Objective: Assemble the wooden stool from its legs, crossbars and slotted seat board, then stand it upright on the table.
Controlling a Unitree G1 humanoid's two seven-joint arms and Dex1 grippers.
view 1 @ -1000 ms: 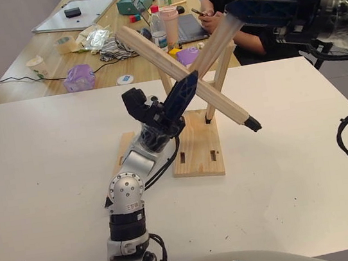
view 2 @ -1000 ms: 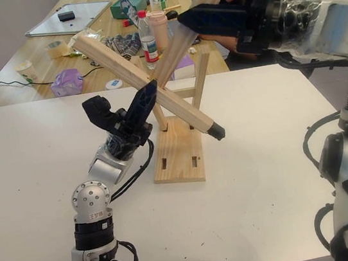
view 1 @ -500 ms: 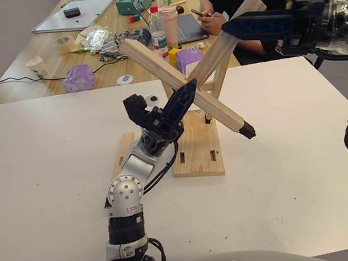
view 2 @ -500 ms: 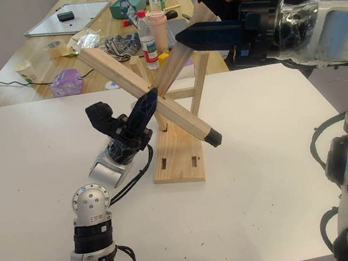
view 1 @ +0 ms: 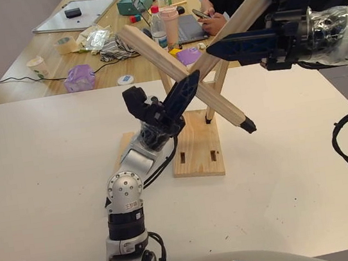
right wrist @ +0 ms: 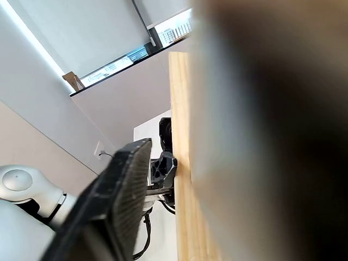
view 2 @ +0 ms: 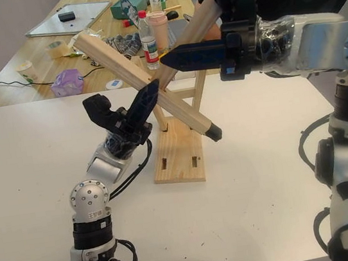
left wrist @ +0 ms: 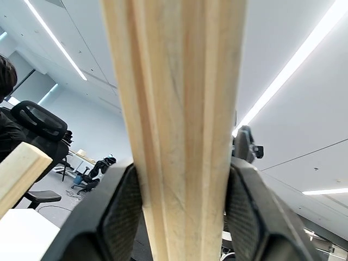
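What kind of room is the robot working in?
Probably an office or lab: a cluttered wooden desk with a laptop and a bottle stands behind the white table, and long strip lights cross the ceiling.

One seat board [view 1: 197, 159], two slots showing. Three legs: black-capped leg [view 1: 150, 52] and a crossbar meeting at upper centre, two standing legs [view 1: 211, 112] behind them. Another crossbar [view 2: 183, 93] between the standing pair. One loose slat [view 1: 124, 147] left of centre.
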